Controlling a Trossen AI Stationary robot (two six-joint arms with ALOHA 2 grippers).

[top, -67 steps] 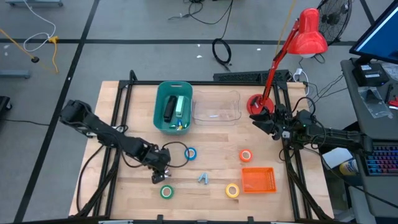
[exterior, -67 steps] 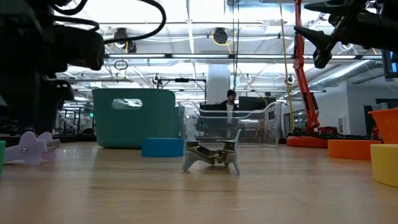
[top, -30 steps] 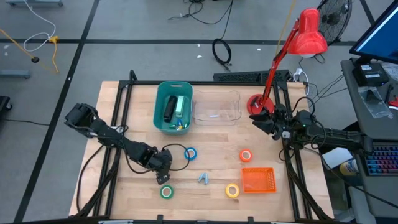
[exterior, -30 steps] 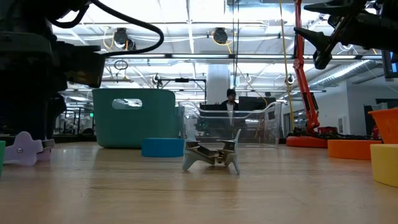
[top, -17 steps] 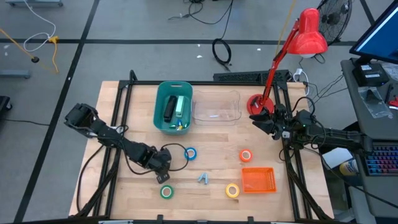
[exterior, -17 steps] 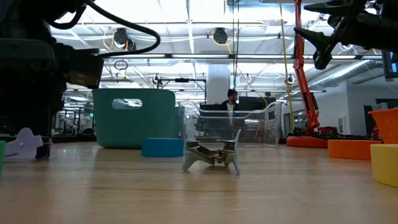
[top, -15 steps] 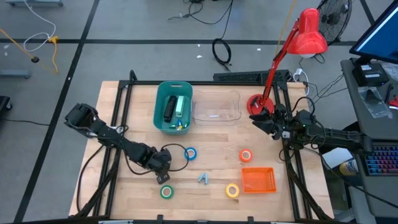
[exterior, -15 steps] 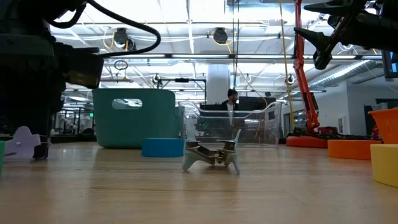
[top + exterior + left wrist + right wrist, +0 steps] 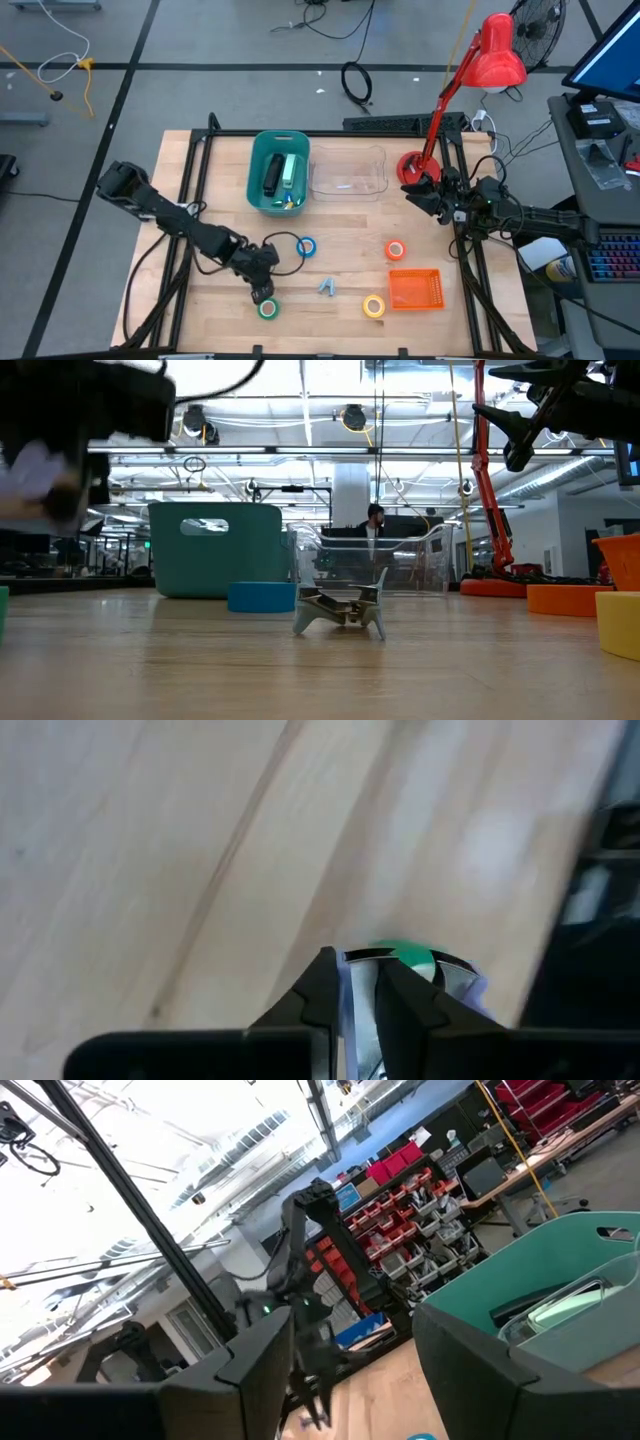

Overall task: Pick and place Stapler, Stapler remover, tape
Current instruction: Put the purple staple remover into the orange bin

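Left gripper clamped on lavender staple remover, teal bin lies straight ahead toward far edge

Left gripper (image 9: 261,291) hangs over the near-left part of the table, fingers pinched shut on a pale lavender staple remover (image 9: 358,1005), held clear of the wood. Which way its long axis runs I cannot tell. Green tape (image 9: 267,309) lies directly under and just nearer than the fingers, untouched. A silver staple remover (image 9: 327,288) sits just beside to the right, with blue tape (image 9: 306,247) a bit farther. Likely drop target is the teal bin (image 9: 253,175), almost straight away from the gripper toward the far edge, staplers already inside; a clear bin (image 9: 348,186) touches its right side. The left arm is far nearer to all of this. Right gripper (image 9: 420,195) waits at the far right, fingers apart and empty.
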